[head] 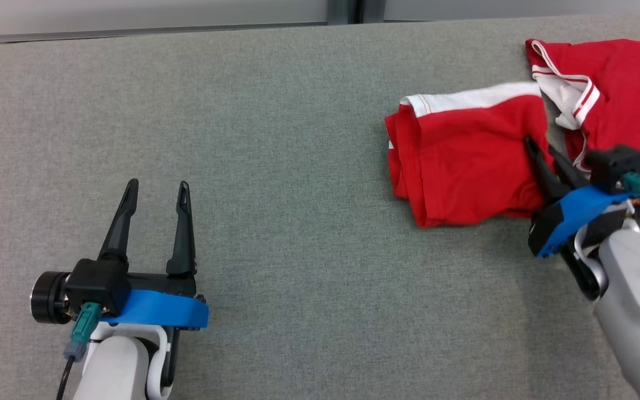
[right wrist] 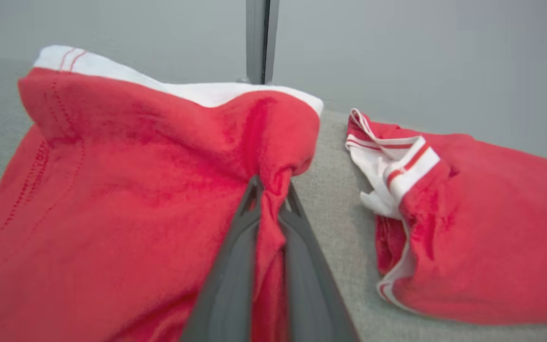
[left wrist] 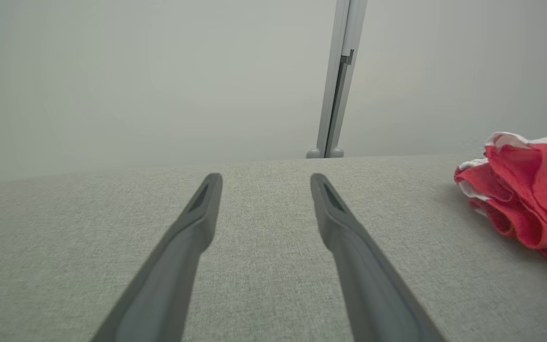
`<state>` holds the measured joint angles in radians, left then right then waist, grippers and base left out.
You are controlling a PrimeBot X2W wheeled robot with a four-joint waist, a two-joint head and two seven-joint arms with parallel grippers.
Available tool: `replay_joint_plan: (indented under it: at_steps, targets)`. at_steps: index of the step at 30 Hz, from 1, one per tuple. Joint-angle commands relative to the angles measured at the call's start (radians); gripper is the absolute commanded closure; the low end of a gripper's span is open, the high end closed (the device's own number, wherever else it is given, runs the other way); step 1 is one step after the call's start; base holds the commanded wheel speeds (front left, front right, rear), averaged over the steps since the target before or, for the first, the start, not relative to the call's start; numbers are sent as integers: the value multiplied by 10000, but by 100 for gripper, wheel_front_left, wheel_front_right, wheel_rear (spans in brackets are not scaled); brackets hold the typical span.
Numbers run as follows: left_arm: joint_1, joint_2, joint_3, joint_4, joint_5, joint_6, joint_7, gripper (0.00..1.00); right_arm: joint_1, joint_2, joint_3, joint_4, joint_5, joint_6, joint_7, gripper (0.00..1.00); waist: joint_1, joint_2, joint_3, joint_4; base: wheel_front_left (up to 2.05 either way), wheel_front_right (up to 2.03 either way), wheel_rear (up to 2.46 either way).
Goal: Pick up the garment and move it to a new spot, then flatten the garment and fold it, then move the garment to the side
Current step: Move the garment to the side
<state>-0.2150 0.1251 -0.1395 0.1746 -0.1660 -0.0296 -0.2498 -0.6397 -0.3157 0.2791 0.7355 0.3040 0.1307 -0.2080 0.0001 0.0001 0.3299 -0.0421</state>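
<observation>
Right claw (head: pixel 540 145) pinches a fold of the red garment (head: pixel 464 161), which lies at the bench's (head: pixel 298 166) far right. Left claw (head: pixel 159 186) hangs spread wide at near left, well apart from it.

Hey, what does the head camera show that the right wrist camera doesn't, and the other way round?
Head view adds: the left hand, open over the bare grey surface, and the right arm's pale forearm.
Right wrist view adds: a close look at the ridge of red fabric pinched between the shut fingers.
Shared: the right hand, shut on the red garment with its white band. Beside it lies a second red piece with striped white trim, a strip of grey showing between them.
</observation>
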Motion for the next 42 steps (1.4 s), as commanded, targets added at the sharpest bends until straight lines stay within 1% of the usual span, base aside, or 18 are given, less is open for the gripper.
replay_joint_plan:
  at_steps: [1, 6, 11, 16, 17, 22, 24, 28, 32, 37, 38, 39, 40, 42]
  targets:
    - [-216, 40, -11, -54, 46, 31, -64, 0, -552, -222, 59, -213, 77, 1, 138, 100, -1, -1, 117, -16, 0, 0, 0]
    - [-421, 114, -14, -225, 40, 67, -73, 0, -1536, -944, 296, -691, -49, 1, 706, 100, -1, -1, 575, -68, 0, 0, 0]
    - [-600, 216, 55, -354, 48, 104, -91, 0, -2194, -2125, 268, -1336, 90, 0, 1365, 100, -1, -1, 1148, -220, 0, 0, 0]
    - [-707, 347, 108, -567, 83, 158, -89, 0, -2432, -3420, 67, -1835, 617, 0, 2082, 100, -1, -1, 1655, -431, 0, 0, 0]
    - [-707, 347, 108, -567, 83, 158, -89, 0, -2432, -3420, 67, -1835, 617, 0, 2082, 100, -1, -1, 1655, -431, 0, 0, 0]
    - [-906, 488, 108, -845, 102, 189, -47, 0, -2538, -4383, -352, -1889, 874, 0, 2592, 100, -1, -1, 2050, -542, 0, 0, 0]
    - [-984, 491, 59, -956, 125, 192, -19, 0, -2654, -4631, -541, -1734, 920, 0, 2730, 100, -1, -1, 2168, -541, 0, 0, 0]
    - [-1125, 512, -50, -1105, 149, 158, 43, 0, -2885, -4873, -726, -1306, 760, 0, 2912, 100, -1, -1, 2345, -445, 0, 0, 0]
    - [-1276, 524, -119, -1221, 132, 159, 53, 0, -3324, -5001, -615, -890, 481, 0, 3036, 100, -1, -1, 2506, -305, 0, 0, 0]
    - [-1231, 541, -119, -1320, 103, 243, 32, 0, -3853, -5014, -484, -234, 15, 0, 3181, 100, -1, -1, 2622, -159, 0, 0, 0]
    - [-1225, 545, -117, -1324, 91, 258, 26, 0, -3940, -5011, -462, -118, -63, 0, 3144, 93, -1, -1, 2635, -131, 0, 0, 0]
    - [-1219, 548, -109, -1326, 72, 273, 21, 0, -4002, -4977, -436, -3, -114, 0, 3113, 62, -1, -1, 2642, -110, 0, 0, 0]
    - [-1215, 558, -101, -1328, 61, 281, 16, 0, -4089, -4937, -435, 143, -178, 0, 3086, 0, -1, -1, 2649, -97, 0, 0, 0]
    - [-1215, 558, -104, -1301, 30, 298, 6, 0, -4245, -4870, -457, 426, -332, 0, 3057, 0, -1, -1, 2628, -74, 0, 0, 0]
